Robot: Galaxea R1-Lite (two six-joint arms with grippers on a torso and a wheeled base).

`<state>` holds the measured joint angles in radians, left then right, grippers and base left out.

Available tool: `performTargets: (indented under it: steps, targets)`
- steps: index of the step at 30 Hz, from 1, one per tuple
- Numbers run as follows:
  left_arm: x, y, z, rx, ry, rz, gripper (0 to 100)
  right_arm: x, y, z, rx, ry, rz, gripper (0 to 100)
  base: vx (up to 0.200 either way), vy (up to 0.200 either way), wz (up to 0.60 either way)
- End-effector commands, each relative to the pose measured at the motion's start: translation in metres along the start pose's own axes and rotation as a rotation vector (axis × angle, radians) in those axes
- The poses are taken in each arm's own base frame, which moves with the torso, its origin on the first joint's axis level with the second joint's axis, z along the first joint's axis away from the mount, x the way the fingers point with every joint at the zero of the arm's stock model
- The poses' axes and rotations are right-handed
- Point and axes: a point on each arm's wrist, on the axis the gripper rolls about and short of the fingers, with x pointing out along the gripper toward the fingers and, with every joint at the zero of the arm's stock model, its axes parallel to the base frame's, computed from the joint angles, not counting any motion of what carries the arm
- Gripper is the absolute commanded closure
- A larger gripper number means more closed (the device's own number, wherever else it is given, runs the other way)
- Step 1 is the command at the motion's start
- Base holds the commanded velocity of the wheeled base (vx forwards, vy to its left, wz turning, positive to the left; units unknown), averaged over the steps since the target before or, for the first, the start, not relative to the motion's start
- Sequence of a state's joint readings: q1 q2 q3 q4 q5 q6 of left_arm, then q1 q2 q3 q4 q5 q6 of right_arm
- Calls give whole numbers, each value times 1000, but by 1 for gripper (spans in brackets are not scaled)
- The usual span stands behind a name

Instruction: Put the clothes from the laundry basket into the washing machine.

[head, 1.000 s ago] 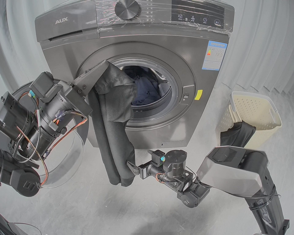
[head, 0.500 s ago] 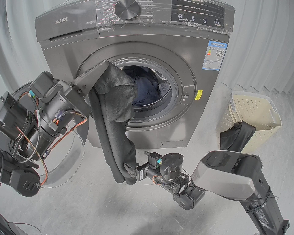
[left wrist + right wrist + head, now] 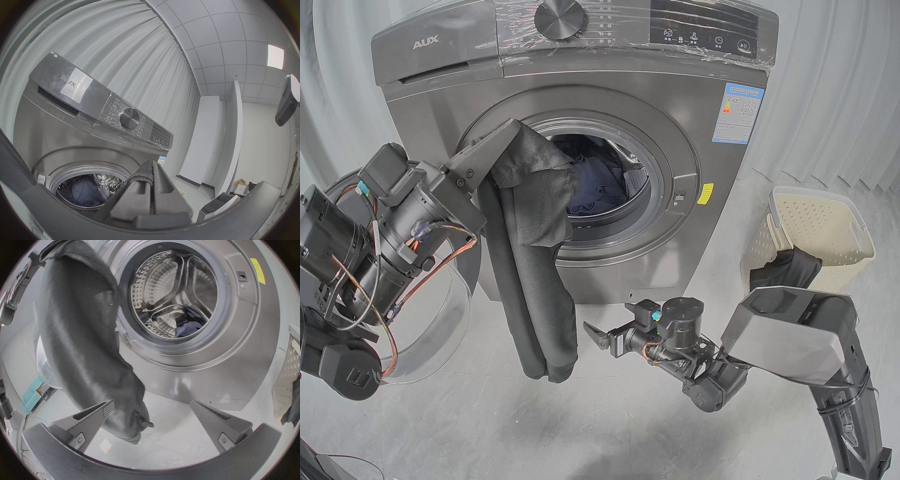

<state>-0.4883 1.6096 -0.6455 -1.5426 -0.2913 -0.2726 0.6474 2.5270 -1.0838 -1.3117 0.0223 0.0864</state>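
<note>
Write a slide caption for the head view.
Left jaws hold a dark garment at the washing machine's mouth; right jaws hover open below.

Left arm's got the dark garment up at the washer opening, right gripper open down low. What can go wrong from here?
1. Most of the dark garment hangs outside and below the drum opening. If the left gripper lets go now, it will likely slide to the floor.
2. The right gripper is open and clear of the hanging end, so scooping it up may miss or catch only a fold.
</note>
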Motion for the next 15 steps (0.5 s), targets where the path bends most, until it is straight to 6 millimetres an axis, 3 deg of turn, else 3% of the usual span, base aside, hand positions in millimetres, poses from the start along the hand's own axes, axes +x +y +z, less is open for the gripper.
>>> performTargets:
  steps: [1, 7, 15]
  targets:
    - [0, -1, 2, 1, -6, -4, 100, 2, -20, 9, 3, -20, -36, 0, 0, 0, 0]
    - [0, -3, 1, -3, -3, -10, 100, 21, -33, -14, -1, 25, -78, 0, 0, 0, 0]
    - [-1, -3, 1, -4, -3, -10, 100, 46, -27, -30, -14, 6, -103, 0, 0, 0, 0]
